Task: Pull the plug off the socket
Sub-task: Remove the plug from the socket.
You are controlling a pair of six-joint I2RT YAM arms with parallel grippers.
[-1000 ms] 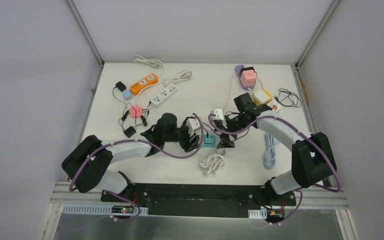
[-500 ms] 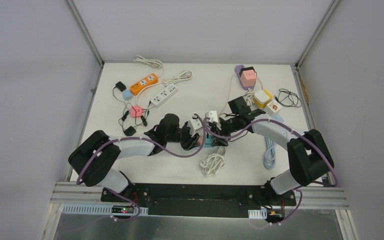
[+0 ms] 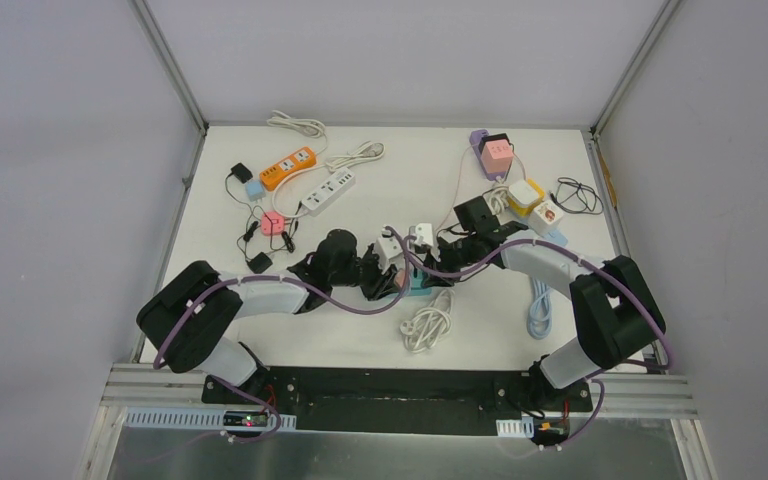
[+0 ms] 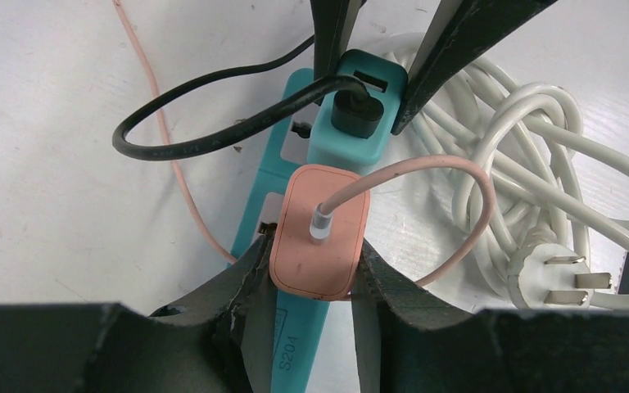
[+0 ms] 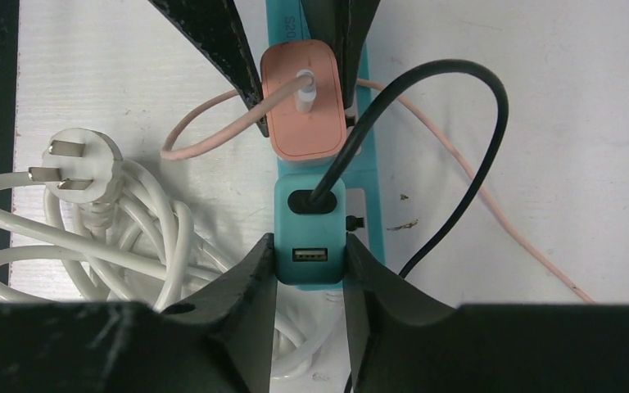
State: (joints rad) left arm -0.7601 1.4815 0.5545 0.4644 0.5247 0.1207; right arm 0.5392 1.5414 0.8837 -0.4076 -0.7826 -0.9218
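The left gripper [image 4: 315, 266] has its jaws pinching the pink plug [image 4: 307, 254] by its two long sides. The plug sits squarely between them, with its thin pink wire [image 4: 438, 160] arching out of the top face and away to one side. That side grip leaves the wire free and gives a straight pull up off the teal power strip [image 4: 255, 205], which runs beneath the jaws and out past them on the table [image 4: 65, 205]. Just beyond those jaws, the right gripper [image 5: 309, 258] is clamped on the teal block [image 5: 309, 225] seated next along the strip, with a black lead [image 4: 354, 115] plugged into its top. This hold looks meant to pin the strip down while the plug is drawn, though I cannot tell from these views whether the block is part of the strip or a separate charger. The plug itself appears fully seated, so the pull has not yet begun. A coiled white cord [image 4: 524, 188] lies beside both pairs of jaws, clear of the grip.
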